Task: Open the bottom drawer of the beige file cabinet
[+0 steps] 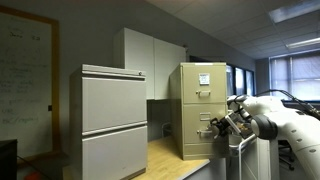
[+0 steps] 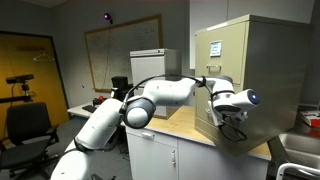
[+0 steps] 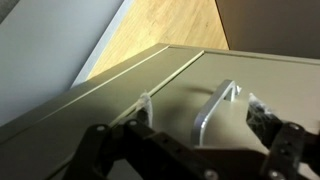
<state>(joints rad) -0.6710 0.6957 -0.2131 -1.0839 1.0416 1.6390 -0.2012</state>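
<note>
The beige file cabinet stands on a wooden tabletop, with a white paper on its upper front. Its bottom drawer looks flush with the cabinet front in both exterior views. My gripper is right in front of that drawer. In the wrist view the gripper is open, and the drawer's silver pull lies between the two fingers. The fingers are not closed on it. The beige drawer front fills most of that view.
A wider light-grey cabinet stands beside the beige one. The wooden tabletop runs in front of the cabinet. A whiteboard and an office chair are behind the arm.
</note>
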